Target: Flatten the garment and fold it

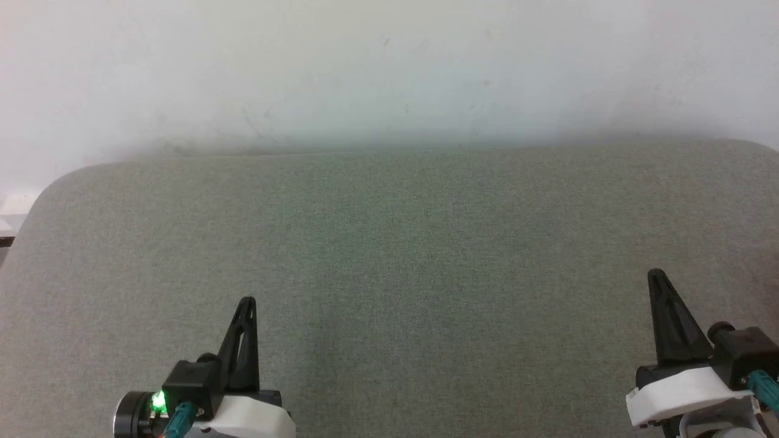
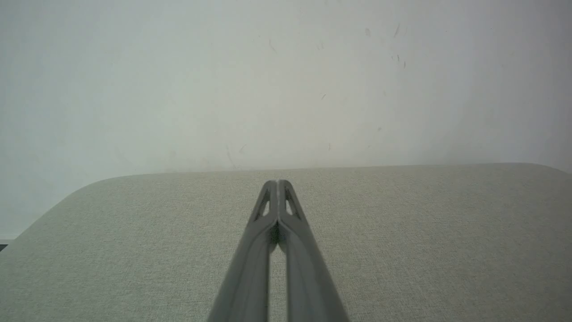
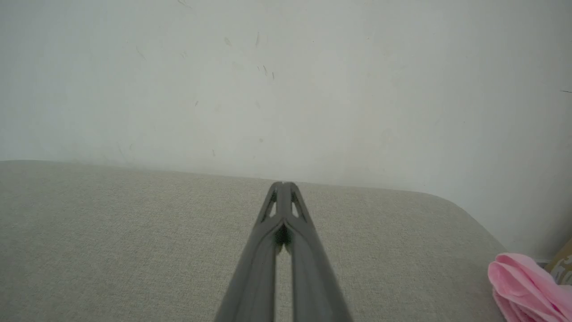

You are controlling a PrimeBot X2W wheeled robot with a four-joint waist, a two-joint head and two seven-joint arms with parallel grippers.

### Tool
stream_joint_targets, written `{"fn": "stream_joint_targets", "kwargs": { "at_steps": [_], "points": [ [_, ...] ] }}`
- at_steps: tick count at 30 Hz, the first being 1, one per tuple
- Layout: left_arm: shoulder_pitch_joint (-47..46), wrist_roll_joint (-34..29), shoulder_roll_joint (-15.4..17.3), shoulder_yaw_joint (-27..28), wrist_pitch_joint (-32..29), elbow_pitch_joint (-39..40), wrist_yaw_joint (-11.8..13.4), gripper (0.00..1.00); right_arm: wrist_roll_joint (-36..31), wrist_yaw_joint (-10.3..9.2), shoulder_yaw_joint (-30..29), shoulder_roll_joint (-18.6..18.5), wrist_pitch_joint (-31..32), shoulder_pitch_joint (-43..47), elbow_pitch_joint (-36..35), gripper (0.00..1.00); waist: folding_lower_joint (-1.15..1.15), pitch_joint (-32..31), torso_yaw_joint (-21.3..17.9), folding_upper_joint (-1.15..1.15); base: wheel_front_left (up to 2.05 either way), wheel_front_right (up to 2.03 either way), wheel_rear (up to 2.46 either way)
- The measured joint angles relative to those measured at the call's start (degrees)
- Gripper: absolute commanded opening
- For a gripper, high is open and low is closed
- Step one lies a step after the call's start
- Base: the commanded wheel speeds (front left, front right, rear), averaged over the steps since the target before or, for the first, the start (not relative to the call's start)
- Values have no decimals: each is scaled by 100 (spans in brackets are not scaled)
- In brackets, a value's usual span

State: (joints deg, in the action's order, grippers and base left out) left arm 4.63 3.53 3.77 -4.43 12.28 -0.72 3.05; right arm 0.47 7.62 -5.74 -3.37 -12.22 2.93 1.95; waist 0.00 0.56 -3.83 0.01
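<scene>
The left end effector [image 1: 247,304] sits at the lower left of the head view, its two dark fingers [image 1: 243,347] pressed together into one narrow point that aims up the view. In the left wrist view the same end effector [image 2: 278,184] has its tips meeting flat against each other, with a thin slit between the finger shafts lower down and nothing caught between them. A small green light [image 1: 159,399] glows on its wrist housing.

The right end effector [image 1: 656,278] stands at the lower right of the head view, also drawn together to a point and tilted slightly leftward. The right wrist view confirms it: the end effector [image 3: 282,185] has its tips touching, and it holds nothing.

Both hover over a grey fabric-covered counter [image 1: 389,243] with rounded far corners, backed by a scuffed white wall [image 1: 389,61].

The garment [image 3: 523,284] shows at the lower right corner of the right wrist view, a bunched pink heap with soft rolled folds. It sits by the counter's right end, well apart from the right end effector and off to its right. Whether it rests on the counter or just past its edge cannot be told. A tan sliver [image 3: 564,264] peeks in just behind it, too little in view to identify.
</scene>
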Motion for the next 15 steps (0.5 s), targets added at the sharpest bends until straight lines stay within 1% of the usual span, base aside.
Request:
{"fn": "stream_joint_targets", "kwargs": {
  "at_steps": [15],
  "points": [
    [-9, -19, -3, 55, -171, 3, -47, 0, -1, 0, 67, 0, 163, -27, -15, 0, 0, -8, 55, 0, 0, 0, 0]
  ]
}}
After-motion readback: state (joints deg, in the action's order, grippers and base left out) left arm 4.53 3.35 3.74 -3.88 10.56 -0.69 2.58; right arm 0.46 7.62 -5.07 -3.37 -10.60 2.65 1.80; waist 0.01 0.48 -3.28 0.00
